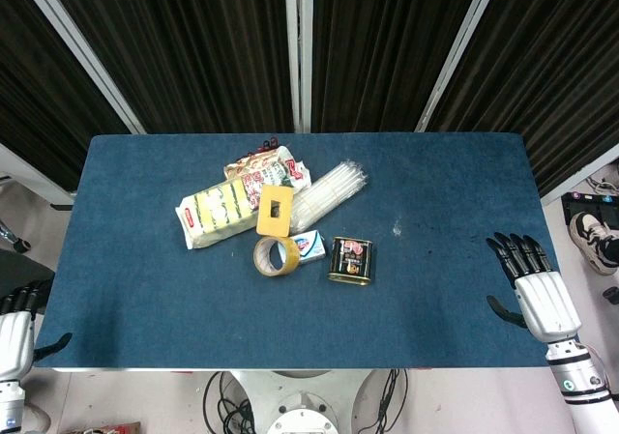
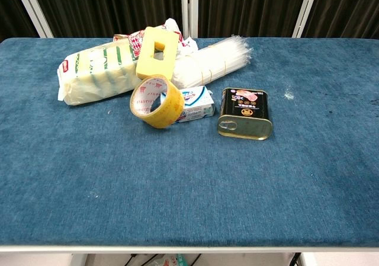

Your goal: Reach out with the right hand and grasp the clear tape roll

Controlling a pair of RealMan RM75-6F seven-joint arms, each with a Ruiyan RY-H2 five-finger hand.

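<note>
The clear tape roll, yellowish with red print, stands tilted on its edge at ten o'clock from my right hand, leaning against a small box.

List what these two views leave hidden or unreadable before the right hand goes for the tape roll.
- Left hand: head view, cut off by the left edge; absent from the chest view.
- Right hand: head view only.
- Small blue box: chest view, its left end is covered by the tape roll.
- Red-printed packet: both views, largely under the yellow block; print too small to read.
- Tin can: label text too small.
</note>
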